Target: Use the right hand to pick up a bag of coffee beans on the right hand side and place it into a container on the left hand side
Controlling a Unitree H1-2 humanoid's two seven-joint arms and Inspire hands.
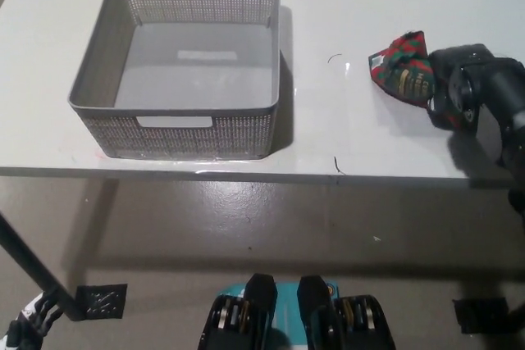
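1. A pale, off-white surface [328, 6] fills the upper half of the head view, its front edge running across the middle.
2. Two small dark curled marks lie on it, one near the front edge [336, 163] and one farther back [334, 58].
3. Below the edge is a grey-brown glossy floor [246, 219] that reflects light.
4. A dark table leg [29, 264] slants to a black foot plate [100, 301] at lower left.
5. Another dark foot [478, 314] sits at lower right.

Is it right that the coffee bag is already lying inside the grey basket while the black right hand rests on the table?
Not quite. The head view shows the grey basket empty; the coffee bag lies on the table to the robot's right, with the black right hand on it.
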